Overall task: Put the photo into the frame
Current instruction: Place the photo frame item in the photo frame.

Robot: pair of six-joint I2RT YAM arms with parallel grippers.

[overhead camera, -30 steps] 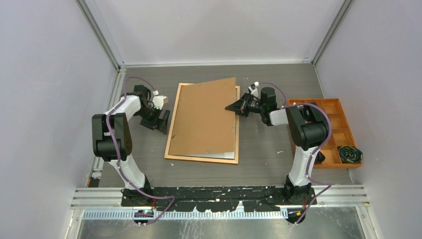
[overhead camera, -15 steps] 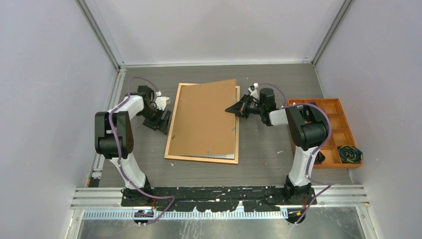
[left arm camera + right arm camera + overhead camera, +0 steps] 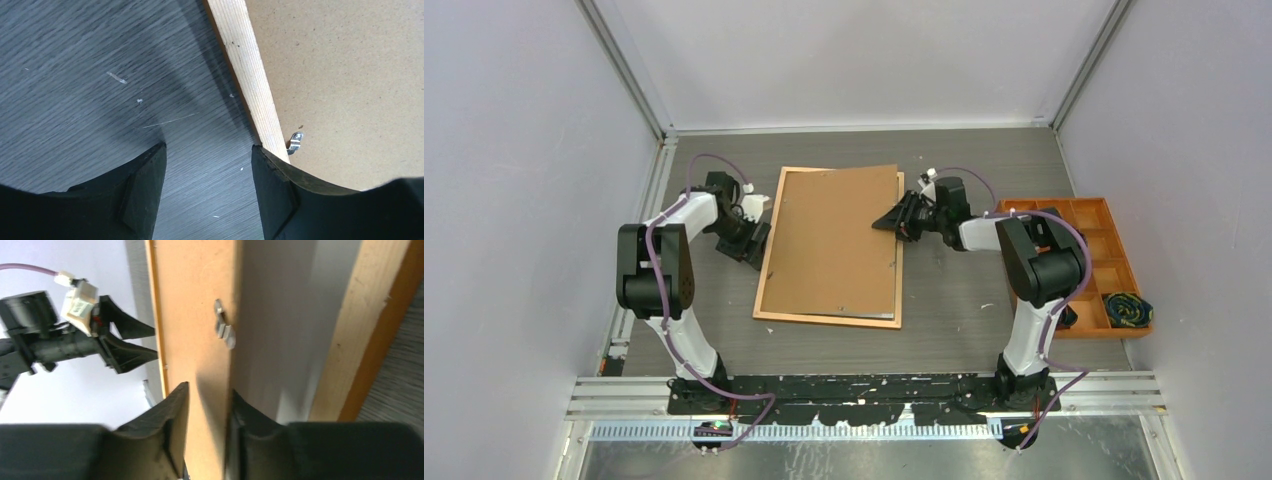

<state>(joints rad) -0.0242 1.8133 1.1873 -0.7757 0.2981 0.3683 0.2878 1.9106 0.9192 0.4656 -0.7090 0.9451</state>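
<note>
The frame [image 3: 766, 262] lies face down mid-way across the bench [image 3: 944, 310], nearer its far edge. The right pincer [image 3: 210, 390] is opening around the right edge of the backing board [image 3: 834, 240], still tilted off a pale sheet, apparently the photo [image 3: 280, 330]. The left pincer [image 3: 207, 150], spread, seemingly steadies the frame's left border.

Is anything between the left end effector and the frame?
Nothing: in the left wrist view one finger of the open left end effector meets the frame's rail with no gap showing. Only bare table lies between its fingers.
</note>
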